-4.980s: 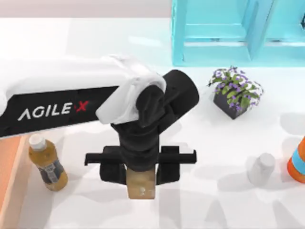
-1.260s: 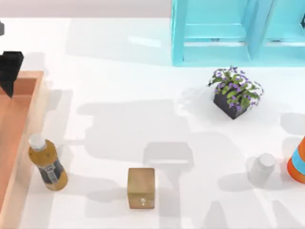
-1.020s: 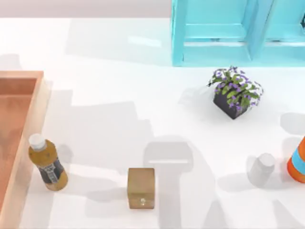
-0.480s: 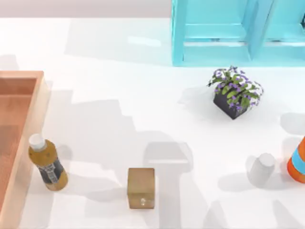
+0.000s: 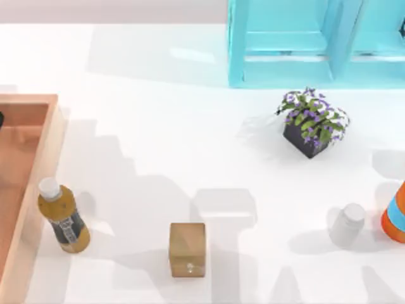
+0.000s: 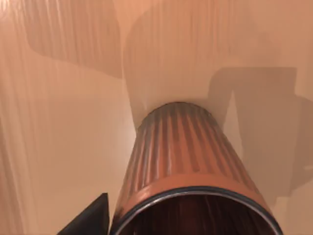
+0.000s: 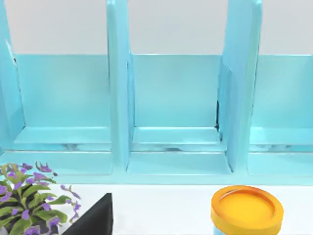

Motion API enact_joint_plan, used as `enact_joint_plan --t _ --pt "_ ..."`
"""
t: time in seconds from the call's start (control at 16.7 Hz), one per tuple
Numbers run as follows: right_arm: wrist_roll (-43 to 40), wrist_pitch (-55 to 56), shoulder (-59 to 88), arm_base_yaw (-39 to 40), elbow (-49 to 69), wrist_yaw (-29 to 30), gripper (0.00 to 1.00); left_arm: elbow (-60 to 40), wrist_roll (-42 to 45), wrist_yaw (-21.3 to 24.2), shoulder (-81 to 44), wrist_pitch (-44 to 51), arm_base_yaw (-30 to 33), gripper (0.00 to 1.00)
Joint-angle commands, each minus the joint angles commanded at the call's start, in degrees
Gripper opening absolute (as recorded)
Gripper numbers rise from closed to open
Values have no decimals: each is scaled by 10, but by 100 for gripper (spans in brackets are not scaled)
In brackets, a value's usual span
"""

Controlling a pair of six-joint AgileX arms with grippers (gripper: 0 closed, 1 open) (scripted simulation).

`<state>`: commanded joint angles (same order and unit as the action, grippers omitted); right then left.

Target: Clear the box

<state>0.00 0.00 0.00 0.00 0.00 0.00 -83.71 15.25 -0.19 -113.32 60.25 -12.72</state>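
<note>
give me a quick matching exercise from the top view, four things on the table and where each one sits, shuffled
Things:
1. box
2. bottle
3. brown cube
4. potted plant

Places:
A. in front of the cyan shelf unit, right of centre
B. at the table's left edge
C. near the bottom edge, about the middle
D. just outside the box's right wall

Pairs: 1-B, 2-D, 3-C, 4-A
</note>
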Motion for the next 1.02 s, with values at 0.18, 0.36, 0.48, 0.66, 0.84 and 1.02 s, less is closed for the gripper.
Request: enact_joint_plan --t 0.18,0.36,0.48,0.66,0.84,1.02 --pt "0 0 0 0 0 0 100 31 1 0 -4 -35 -1 100" --pt "0 0 0 0 0 0 100 32 2 0 -4 -37 -1 100" --pt "0 0 0 0 0 0 100 32 2 0 -4 -37 -1 92" --pt "0 0 0 0 0 0 100 32 2 0 -4 -37 -1 70" --pt "0 0 0 0 0 0 100 32 2 0 -4 -37 -1 47" --pt "0 0 0 0 0 0 100 32 2 0 -4 -37 -1 25"
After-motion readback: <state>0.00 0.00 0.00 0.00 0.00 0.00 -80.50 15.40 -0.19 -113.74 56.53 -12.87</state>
